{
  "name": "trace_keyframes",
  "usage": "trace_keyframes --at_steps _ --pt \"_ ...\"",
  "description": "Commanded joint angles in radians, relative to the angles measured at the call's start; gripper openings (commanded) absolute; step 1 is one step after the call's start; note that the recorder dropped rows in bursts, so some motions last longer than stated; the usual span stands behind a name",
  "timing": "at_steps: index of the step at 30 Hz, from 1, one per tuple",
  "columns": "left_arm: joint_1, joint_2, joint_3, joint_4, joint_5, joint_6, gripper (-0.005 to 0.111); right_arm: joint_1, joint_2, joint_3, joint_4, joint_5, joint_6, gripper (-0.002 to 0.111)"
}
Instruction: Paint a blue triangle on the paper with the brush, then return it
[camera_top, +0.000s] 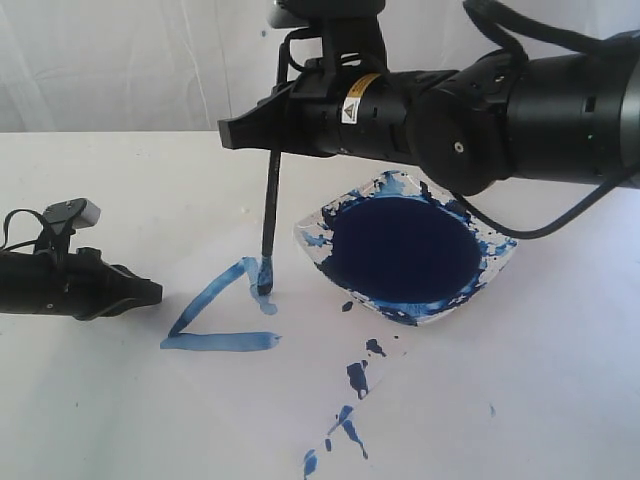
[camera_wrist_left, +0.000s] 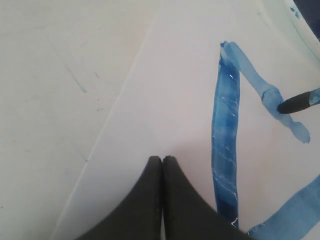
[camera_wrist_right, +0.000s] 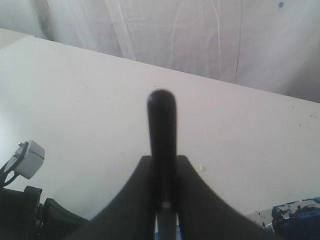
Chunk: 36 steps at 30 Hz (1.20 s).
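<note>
The right fingers (camera_wrist_right: 132, 200) are clenched on the brush (camera_top: 270, 200), holding its black handle high up so that it hangs nearly upright, bristles down on the paper (camera_wrist_left: 165, 100) partway along the third side of the blue triangle (camera_top: 210, 300). Two sides are painted, the slanted one and the base; the third is only a small gap short of the base. To finish it well, the brush should probably be drawn in one steady pull toward the free end of the base, with light, even pressure so the stroke does not go wavy, and it should meet that end rather than overshoot toward the splatters (camera_top: 355, 375). The paint dish (camera_top: 312, 232) stands just beside the apex, so the arm needs to clear its rim. The left fingers (camera_wrist_left: 145, 200) are pressed together, empty, low over the paper near the slanted side; whether they touch the sheet I cannot tell.
</note>
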<state>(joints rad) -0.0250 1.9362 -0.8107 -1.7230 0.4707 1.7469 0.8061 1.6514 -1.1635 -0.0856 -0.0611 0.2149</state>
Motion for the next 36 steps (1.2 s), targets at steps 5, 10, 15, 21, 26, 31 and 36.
trace_keyframes --at_steps 5,10,15,21,26,31,36 --pt "0.002 -0.006 0.009 -0.021 0.020 0.003 0.000 0.001 -0.001 0.000 0.004 0.055 -0.009 0.000" --pt "0.002 -0.006 0.009 -0.021 0.020 0.003 0.000 0.001 -0.017 0.000 0.004 0.102 -0.002 0.000" --pt "0.002 -0.006 0.009 -0.021 0.020 0.003 0.000 0.001 -0.036 0.000 0.004 0.124 -0.002 0.000" --pt "0.002 -0.006 0.009 -0.021 0.020 0.003 0.000 0.001 -0.038 0.000 0.004 0.184 0.021 0.000" --pt "0.002 -0.006 0.009 -0.021 0.020 0.003 0.000 0.001 -0.038 0.000 0.009 0.214 0.023 0.000" --pt "0.002 -0.006 0.009 -0.021 0.020 0.003 0.000 0.001 -0.038 0.000 0.023 0.240 0.023 0.000" --pt "0.002 -0.006 0.009 -0.021 0.020 0.003 0.000 0.001 -0.038 0.000 0.050 0.247 0.023 0.000"
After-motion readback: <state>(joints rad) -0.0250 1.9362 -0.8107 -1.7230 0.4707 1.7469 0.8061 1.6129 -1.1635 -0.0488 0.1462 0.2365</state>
